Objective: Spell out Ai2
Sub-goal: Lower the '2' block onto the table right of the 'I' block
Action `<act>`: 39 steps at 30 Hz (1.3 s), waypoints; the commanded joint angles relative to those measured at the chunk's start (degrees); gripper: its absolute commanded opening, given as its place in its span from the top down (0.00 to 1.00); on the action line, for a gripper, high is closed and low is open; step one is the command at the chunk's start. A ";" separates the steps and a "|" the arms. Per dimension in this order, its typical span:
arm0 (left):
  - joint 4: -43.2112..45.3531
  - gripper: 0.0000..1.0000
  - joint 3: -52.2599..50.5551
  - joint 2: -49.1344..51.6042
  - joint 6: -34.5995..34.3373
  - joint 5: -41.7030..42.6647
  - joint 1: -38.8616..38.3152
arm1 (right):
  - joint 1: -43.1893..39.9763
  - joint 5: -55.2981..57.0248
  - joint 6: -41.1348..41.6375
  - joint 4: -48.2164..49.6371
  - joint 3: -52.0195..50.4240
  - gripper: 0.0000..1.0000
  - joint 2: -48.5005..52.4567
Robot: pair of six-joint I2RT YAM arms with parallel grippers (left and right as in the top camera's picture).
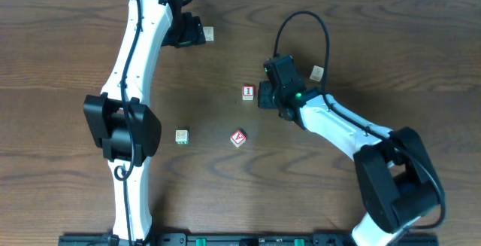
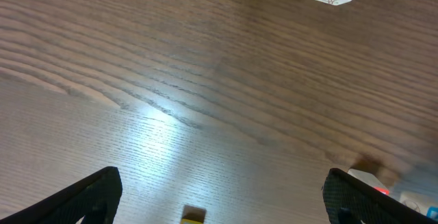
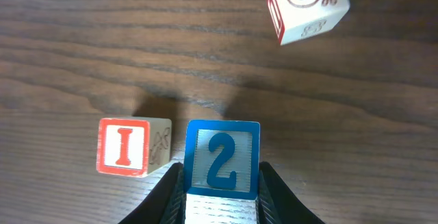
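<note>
Two of three line up: our right gripper clamps the 2 just beside the I for spelling; left gripper gapes wide.

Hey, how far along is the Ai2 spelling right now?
The red-lettered wooden I block looks placed. The right gripper has the blue-lettered wooden 2 block in its jaws, beside the I. Left to do: the red-lettered wooden A block lies apart, rotated, not lined up.

White arms, blk joints + cables
</note>
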 commanded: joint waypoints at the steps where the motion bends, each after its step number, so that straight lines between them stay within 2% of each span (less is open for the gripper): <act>1: -0.26 0.05 1.01 -1.14 0.39 -0.74 0.09 | 0.57 1.07 0.55 1.07 -0.11 0.99 0.68; 39: -0.52 0.05 1.01 -1.14 0.37 -0.74 0.09 | 1.53 0.83 -2.47 2.62 -0.11 0.98 3.76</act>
